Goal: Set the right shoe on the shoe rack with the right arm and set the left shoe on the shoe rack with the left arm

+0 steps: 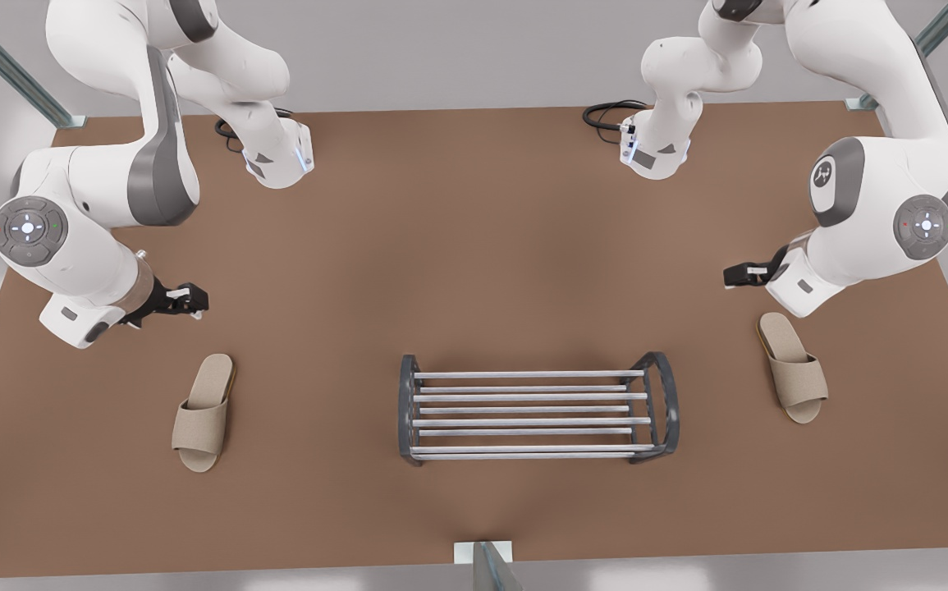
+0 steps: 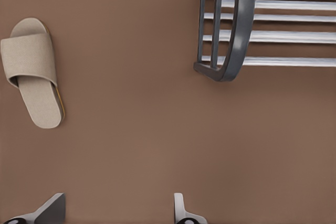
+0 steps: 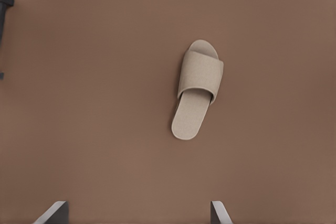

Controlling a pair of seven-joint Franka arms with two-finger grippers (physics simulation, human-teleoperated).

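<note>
On the brown table (image 1: 474, 246), the rack (image 1: 531, 400) stands upright near the middle of the front edge. Its silver bars run across the front view between two curved dark end frames, and nothing rests on them.

Right shoe (image 1: 204, 412): a beige slipper lying flat on the table, well apart from the rack on the front view's left, toe toward the front edge. In the right wrist view the shoe (image 3: 197, 95) lies alone on bare table.

Left shoe (image 1: 794, 367): a matching slipper, flat on the table just off the rack's end on the front view's right, toe toward the front edge and slightly angled. In the left wrist view this shoe (image 2: 32, 72) and the rack's end frame (image 2: 239, 24) lie on opposite sides, not touching.

Right gripper (image 1: 193, 300): it hangs above the table behind the right shoe's heel, clear of it. In the right wrist view the gripper (image 3: 136, 212) has its fingers (image 3: 55, 211) spread wide and holds nothing.

Left gripper (image 1: 734, 275): it hangs above the table behind the left shoe's heel, clear of it. In the left wrist view the gripper (image 2: 115, 211) has its fingers (image 2: 181, 208) spread wide, with only table between them.
</note>
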